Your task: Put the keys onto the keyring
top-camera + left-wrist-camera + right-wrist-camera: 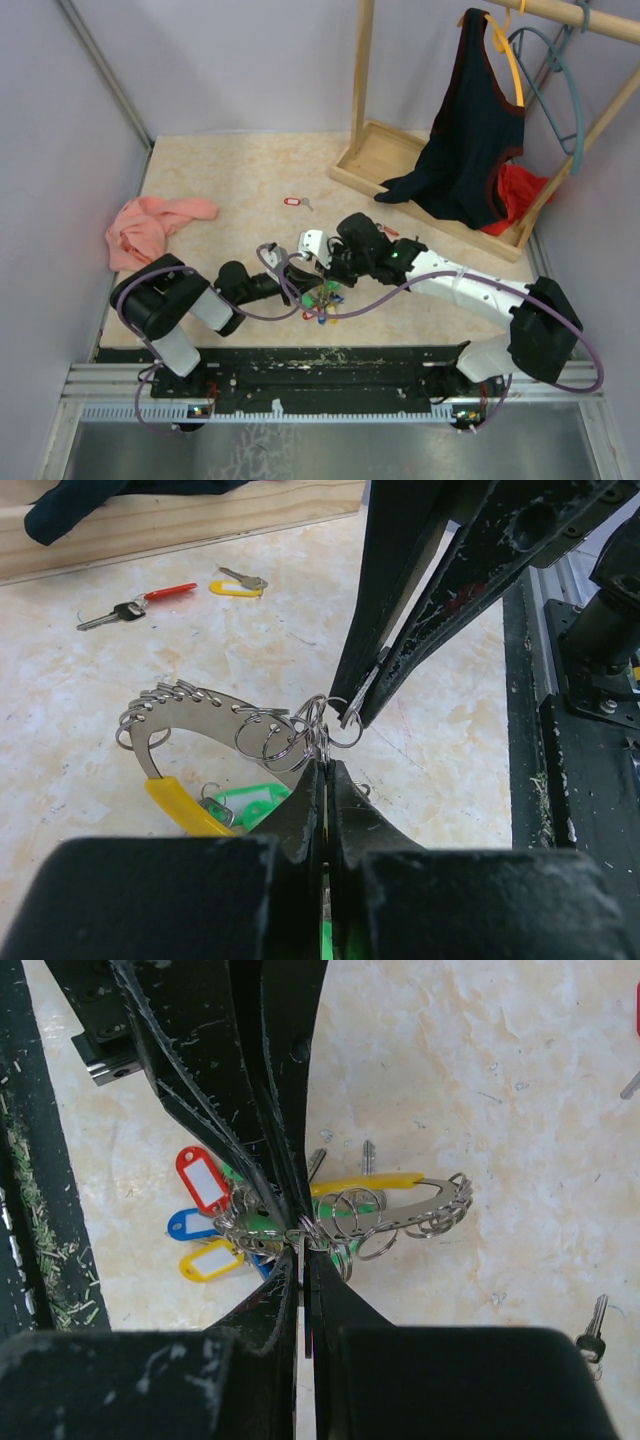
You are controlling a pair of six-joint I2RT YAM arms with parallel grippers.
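Note:
The keyring [200,705] is a flat silvery clip with a yellow grip and several small split rings, held up off the table. My left gripper [327,763] is shut on the small rings at its end. My right gripper [303,1250] is shut on a thin metal key blade at the same spot, and its fingers [400,650] reach down tip to tip with the left ones. Red [203,1178], blue [190,1225] and yellow [210,1258] tagged keys bunch beside the keyring [410,1200]. In the top view both grippers meet over the bunch [325,298].
Loose keys lie farther out: black-headed [112,615], red [170,591], yellow-tagged [233,586] and a red-tagged one [292,201]. A pink cloth [150,228] lies left. A wooden rack [390,160] with a black top and a teal hanger [560,90] stands back right.

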